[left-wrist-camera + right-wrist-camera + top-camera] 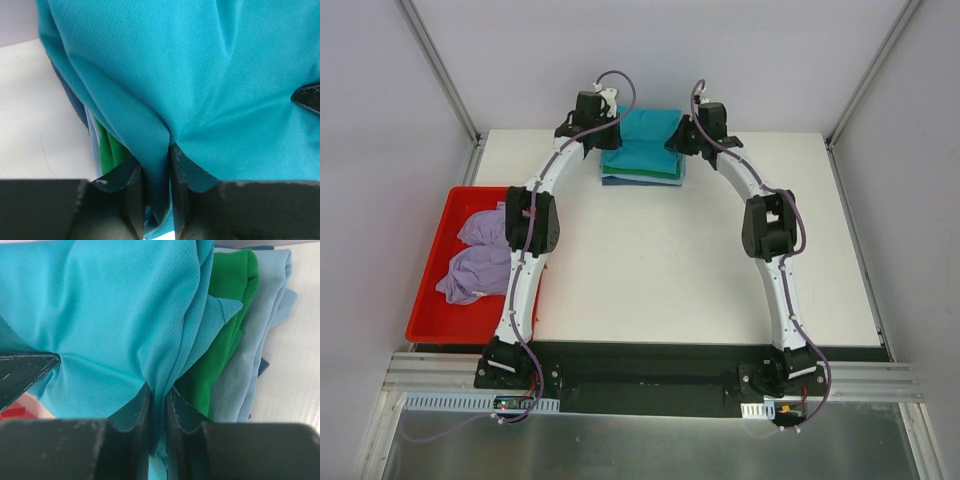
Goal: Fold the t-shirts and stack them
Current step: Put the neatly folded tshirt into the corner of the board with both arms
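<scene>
A teal t-shirt (646,133) lies on top of a stack at the far middle of the table, over a green shirt (642,172), a light blue one (640,181) and a dark blue one. My left gripper (603,112) is shut on the teal shirt's left edge (157,165). My right gripper (692,122) is shut on its right edge (159,405). In the right wrist view the green shirt (225,330) and the light blue shirt (260,335) show under the teal one (110,310). Lavender shirts (478,256) lie crumpled in the red tray.
The red plastic tray (428,300) stands at the table's left edge beside my left arm. The white table (660,270) spreads between the arms. Grey walls and metal posts close in the back and sides.
</scene>
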